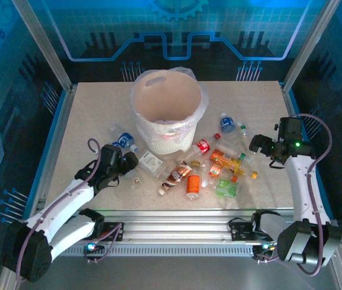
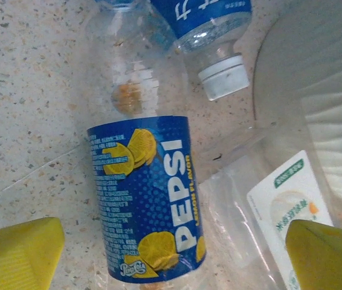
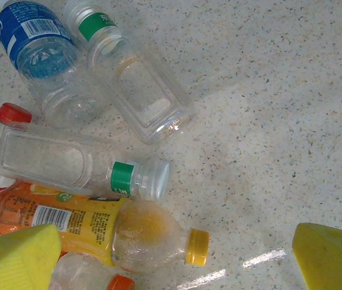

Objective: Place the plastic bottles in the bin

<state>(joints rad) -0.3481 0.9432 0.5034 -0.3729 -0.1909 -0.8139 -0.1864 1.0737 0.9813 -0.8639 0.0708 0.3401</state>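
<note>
On the table point(image 1: 86, 121), the bin point(image 1: 165, 136) stands mid-width toward the far edge, the plastic bottles point(image 1: 219, 166) lie before it within reach, the left gripper point(image 1: 125, 162) is spread astride the Pepsi bottle point(image 2: 144, 199), apparently to seize it, and the right gripper point(image 1: 257, 145) is spread over bare table just right of the right-hand cluster.

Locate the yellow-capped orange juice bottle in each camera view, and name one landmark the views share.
Top external: the orange bottle lies on its side, right of the picture's centre.
Right wrist: the orange bottle lies at lower left, with its yellow cap pointing right.
Shared landmark: the blue-labelled bottle, higher in both pictures.
</note>
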